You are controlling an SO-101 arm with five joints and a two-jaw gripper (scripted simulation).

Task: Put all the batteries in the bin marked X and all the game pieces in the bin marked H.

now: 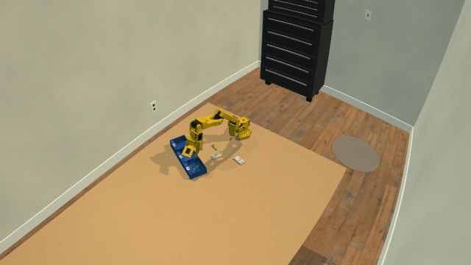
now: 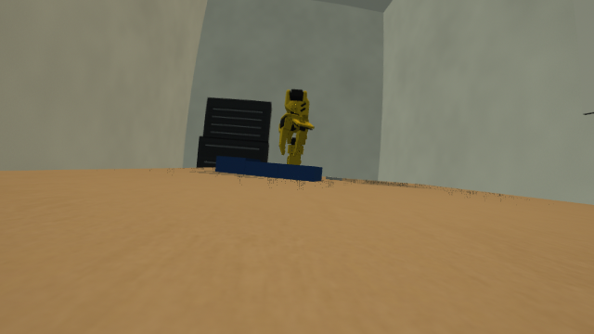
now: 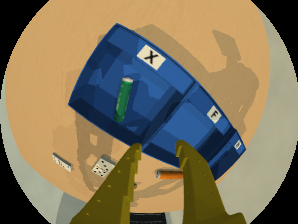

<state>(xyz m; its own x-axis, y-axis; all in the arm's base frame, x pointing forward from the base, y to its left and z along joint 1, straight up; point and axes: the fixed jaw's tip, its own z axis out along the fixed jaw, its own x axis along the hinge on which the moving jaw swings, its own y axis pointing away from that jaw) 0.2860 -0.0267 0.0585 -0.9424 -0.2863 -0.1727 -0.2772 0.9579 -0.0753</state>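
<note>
A row of joined blue bins stands on the table. In the wrist view the big end bin bears the label X, and a green battery lies flat inside it. The smaller labelled bins follow to the right. My gripper hangs above the near edge of the bins, its fingers a little apart with nothing between them. Two white dominoes lie on the table beside the bins.
Two white domino-like pieces and a small orange-brown stick-shaped thing lie on the table right of the bins. The arm's base stands behind them. A black drawer cabinet stands far back.
</note>
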